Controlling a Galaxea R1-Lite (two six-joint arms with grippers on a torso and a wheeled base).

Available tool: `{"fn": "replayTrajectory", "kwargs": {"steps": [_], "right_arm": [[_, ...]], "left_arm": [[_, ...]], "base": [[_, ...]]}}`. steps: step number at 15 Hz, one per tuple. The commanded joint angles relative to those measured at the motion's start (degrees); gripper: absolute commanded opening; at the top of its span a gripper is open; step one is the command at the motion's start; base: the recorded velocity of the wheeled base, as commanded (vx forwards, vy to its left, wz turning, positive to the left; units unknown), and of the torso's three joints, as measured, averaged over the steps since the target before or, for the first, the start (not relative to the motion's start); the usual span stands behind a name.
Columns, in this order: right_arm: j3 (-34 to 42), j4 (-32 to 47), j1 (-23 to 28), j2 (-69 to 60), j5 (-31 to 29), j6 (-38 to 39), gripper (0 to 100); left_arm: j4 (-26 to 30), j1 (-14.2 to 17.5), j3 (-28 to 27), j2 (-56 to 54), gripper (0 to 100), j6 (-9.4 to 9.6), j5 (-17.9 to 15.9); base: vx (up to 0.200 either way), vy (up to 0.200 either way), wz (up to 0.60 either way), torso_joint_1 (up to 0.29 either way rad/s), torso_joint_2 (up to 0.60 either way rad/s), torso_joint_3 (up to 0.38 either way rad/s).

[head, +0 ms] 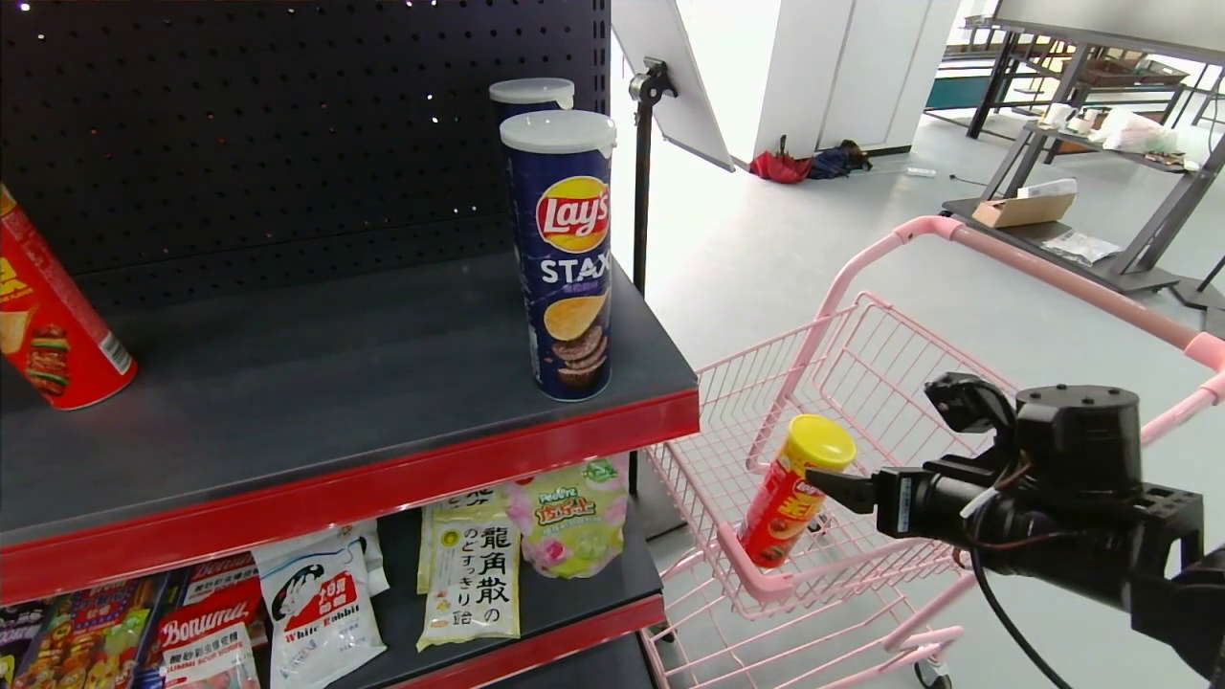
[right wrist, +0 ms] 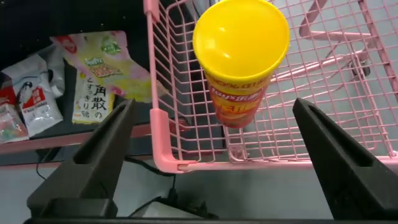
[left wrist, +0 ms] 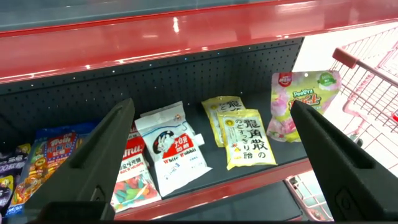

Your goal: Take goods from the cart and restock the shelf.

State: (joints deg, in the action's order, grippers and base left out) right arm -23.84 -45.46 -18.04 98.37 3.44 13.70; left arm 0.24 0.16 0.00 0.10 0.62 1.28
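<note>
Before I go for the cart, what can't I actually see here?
- Rear blue can: head view, body hidden by the front blue can.
- Red can: head view, top cut off by the left edge.
- Yellow-lidded can: head view, base hidden behind the rim of the pink cart.
</note>
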Motion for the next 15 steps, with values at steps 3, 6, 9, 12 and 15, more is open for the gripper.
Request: {"fn": "replayTrajectory", "kwargs": {"steps": [3, 6, 9, 12, 15], "right_arm": [[-2.8, -0.1, 0.1, 7.4, -1.9, -0.1, 100], [-2.6, -4.2, 0.3, 11.8, -2.2, -0.3, 100], [-2.2, -12.2, -0.1, 17.3, -3.6, -0.4, 100], [-3.9, -12.5, -0.3, 18.9, -3.8, -0.4, 100], [-5.7, -12.7, -1.2, 20.2, -4.1, -0.3, 100]], "left_arm": [[0.0, 0.0, 0.0, 0.0, 100, -0.01, 0.0], [0.0, 0.0, 0.0, 0.0, 100, -0.01, 0.0], [0.0, 0.0, 0.0, 0.1, 100, -0.09, 0.0], [0.0, 0.0, 0.0, 0.1, 100, -0.09, 0.0], [0.0, 0.0, 0.0, 0.0, 100, -0.09, 0.0]], "base": [[0.000, 0.000, 0.00, 0.000, 0.00, 0.000], [0.000, 0.000, 0.00, 0.000, 0.00, 0.000], [0.000, 0.000, 0.00, 0.000, 0.00, 0.000], [0.000, 0.000, 0.00, 0.000, 0.00, 0.000], [0.000, 0.000, 0.00, 0.000, 0.00, 0.000]]}}
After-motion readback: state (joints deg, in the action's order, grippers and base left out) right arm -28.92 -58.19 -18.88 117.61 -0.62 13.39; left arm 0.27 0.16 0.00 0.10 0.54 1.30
